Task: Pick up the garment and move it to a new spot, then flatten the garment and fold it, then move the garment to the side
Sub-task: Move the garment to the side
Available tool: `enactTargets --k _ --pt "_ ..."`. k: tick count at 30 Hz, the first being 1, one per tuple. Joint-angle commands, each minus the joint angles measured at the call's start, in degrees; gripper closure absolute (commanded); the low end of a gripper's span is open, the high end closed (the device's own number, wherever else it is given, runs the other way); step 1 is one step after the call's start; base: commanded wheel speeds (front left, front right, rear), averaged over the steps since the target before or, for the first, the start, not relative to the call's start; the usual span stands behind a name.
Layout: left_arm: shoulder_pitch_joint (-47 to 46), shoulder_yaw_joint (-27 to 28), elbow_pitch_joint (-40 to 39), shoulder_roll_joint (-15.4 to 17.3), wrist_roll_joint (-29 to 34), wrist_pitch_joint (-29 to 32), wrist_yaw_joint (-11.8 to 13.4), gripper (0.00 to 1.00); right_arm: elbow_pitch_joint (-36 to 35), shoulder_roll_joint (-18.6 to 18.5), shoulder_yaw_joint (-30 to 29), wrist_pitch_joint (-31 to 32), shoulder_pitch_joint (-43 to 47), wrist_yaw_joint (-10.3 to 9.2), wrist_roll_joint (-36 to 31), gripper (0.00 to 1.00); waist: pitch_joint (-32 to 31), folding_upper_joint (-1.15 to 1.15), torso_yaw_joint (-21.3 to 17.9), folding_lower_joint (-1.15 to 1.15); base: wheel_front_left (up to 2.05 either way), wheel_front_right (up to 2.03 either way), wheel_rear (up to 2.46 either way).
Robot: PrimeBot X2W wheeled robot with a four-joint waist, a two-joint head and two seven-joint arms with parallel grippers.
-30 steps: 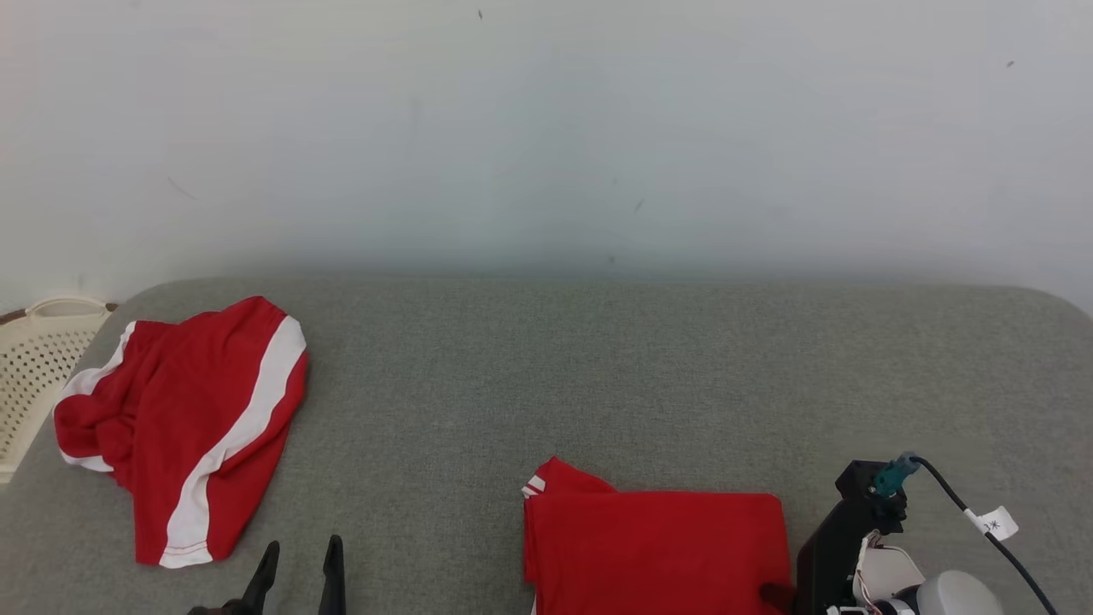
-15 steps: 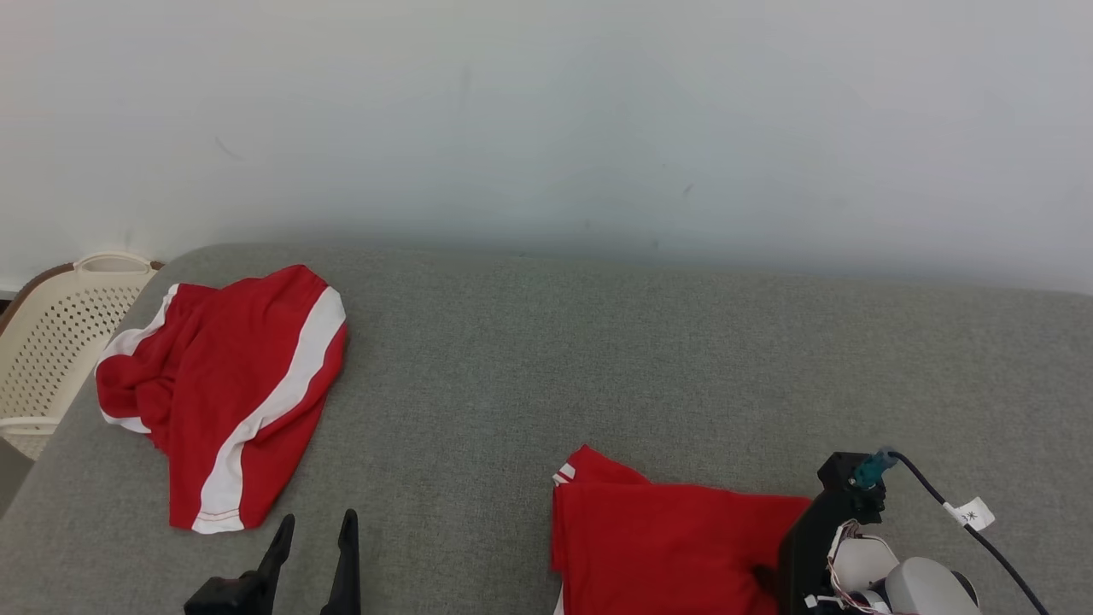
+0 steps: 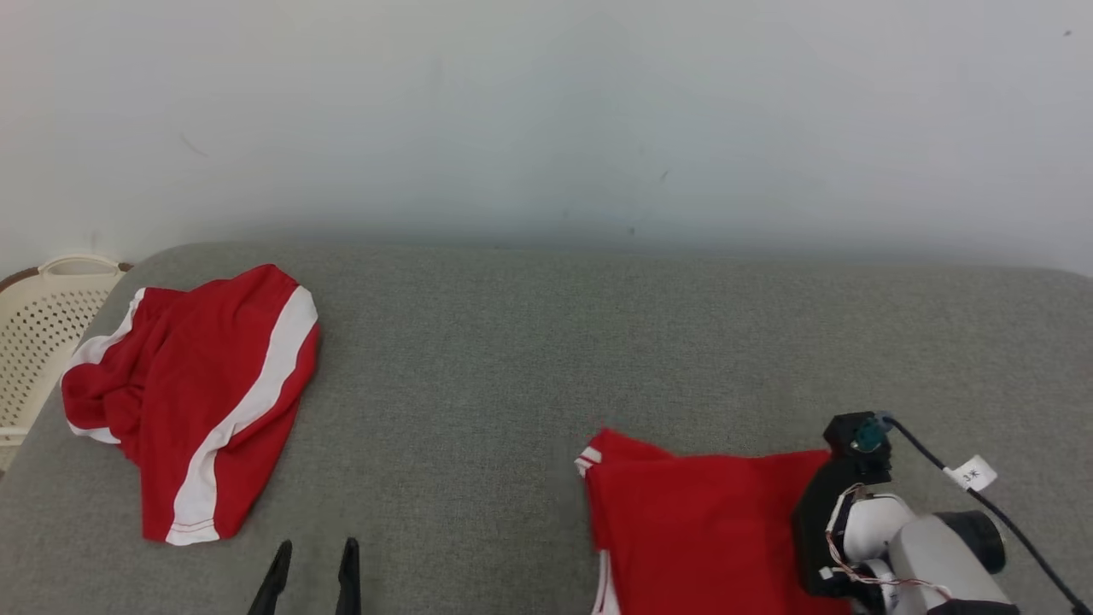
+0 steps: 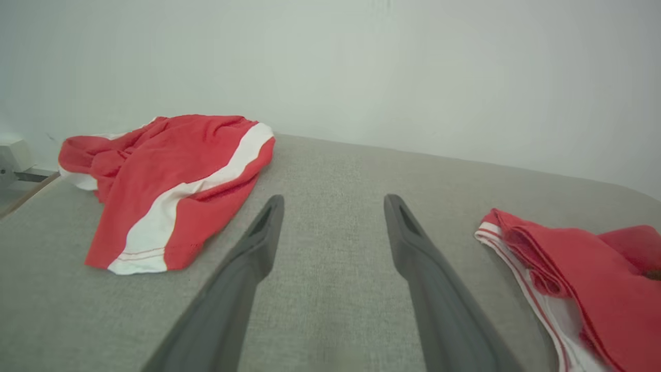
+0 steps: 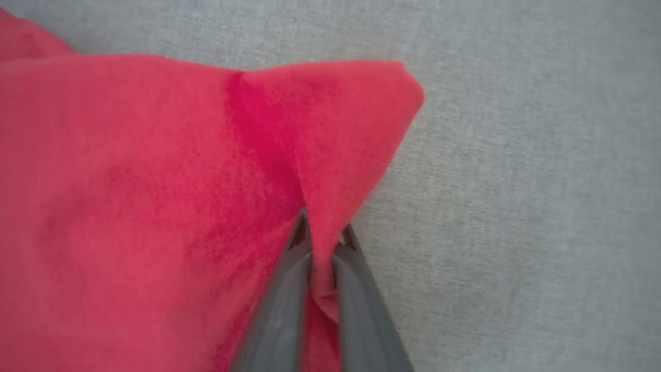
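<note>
**Right claw (image 5: 323,230) pinches folded garment (image 3: 692,530) for the move aside**

Just off the table's (image 3: 529,359) left end stands a cream basket (image 3: 38,342). On that end, striped red shorts (image 3: 196,401) lie loose. The left claw (image 3: 316,547) hovers at the near edge, fingers apart. Right of the table's centre, the folded garment has its right edge clamped in the right claw. The pinch looks thin, so a low, slow slide sideways would likely keep the folds together.
</note>
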Motion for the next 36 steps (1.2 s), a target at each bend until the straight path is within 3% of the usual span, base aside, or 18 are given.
enactTargets --k 1,4,8,22,25,27,31,33,34,35,36 --pt "0.3 -0.1 -1.1 -0.2 0.4 -0.2 0.3 0.00 0.1 -1.6 -0.3 -0.3 -0.6 -0.16 -0.6 1.00 0.6 0.00 -0.8 0.00 0.00 0.00 0.00" --pt "3.1 -0.6 -5.2 -0.6 1.0 -0.2 0.2 0.00 -0.3 -4.7 1.0 -2.1 -2.2 -0.16 -0.5 1.00 1.7 0.00 -2.3 0.00 0.00 0.00 0.00" --pt "3.4 -1.6 -8.1 -0.7 1.5 -0.2 0.1 0.00 0.0 -11.6 1.8 -4.0 -3.9 -0.16 -0.6 1.00 3.5 0.00 -3.7 0.00 0.00 0.00 0.00" --pt "-0.2 -3.0 -11.3 1.0 2.0 -0.2 -0.1 0.00 4.8 -28.1 3.6 -12.6 -11.1 -0.16 -2.1 1.00 9.8 0.00 -5.5 0.00 0.00 0.00 0.00" --pt "-1.5 -1.9 -10.5 2.7 0.7 -0.2 0.0 0.00 6.0 -30.9 4.3 -14.6 -12.5 -0.16 -2.8 1.00 11.0 0.00 -5.8 0.00 0.00 0.00 0.00" --pt "-2.3 -2.2 -9.7 3.9 -0.5 -0.2 0.0 0.00 6.5 -30.1 7.2 -14.9 -12.7 -0.17 0.7 1.00 11.6 0.00 -6.0 0.00 0.00 0.00 0.00" --pt "-2.6 -3.8 -10.4 2.5 1.1 -0.2 0.4 0.00 7.3 -33.1 13.3 -16.5 -15.1 -0.16 3.2 1.00 12.9 0.00 -6.4 0.00 0.00 0.00 0.00" --pt "-2.5 -4.2 -10.6 2.2 1.4 -0.2 0.7 0.00 8.1 -33.4 13.0 -17.5 -15.8 -0.16 3.0 1.00 12.9 0.00 -6.5 0.00 0.00 0.00 0.00" --pt "-2.5 -4.4 -10.7 2.0 1.6 -0.2 0.9 0.00 8.6 -33.4 13.3 -17.7 -15.8 -0.16 2.4 0.84 12.9 0.00 -6.4 0.00 0.00 0.00 0.00" --pt "-2.5 -4.4 -10.7 2.0 1.6 -0.2 0.9 0.00 8.6 -33.4 13.3 -17.7 -15.8 -0.16 2.4 0.84 12.9 0.00 -6.4 0.00 0.00 0.00 0.00" --pt "-2.4 -4.5 -10.7 1.8 1.7 -0.2 0.9 0.00 9.0 -33.4 13.5 -18.1 -15.9 -0.16 2.0 0.56 12.7 0.00 -6.4 0.00 0.00 0.00 0.00"
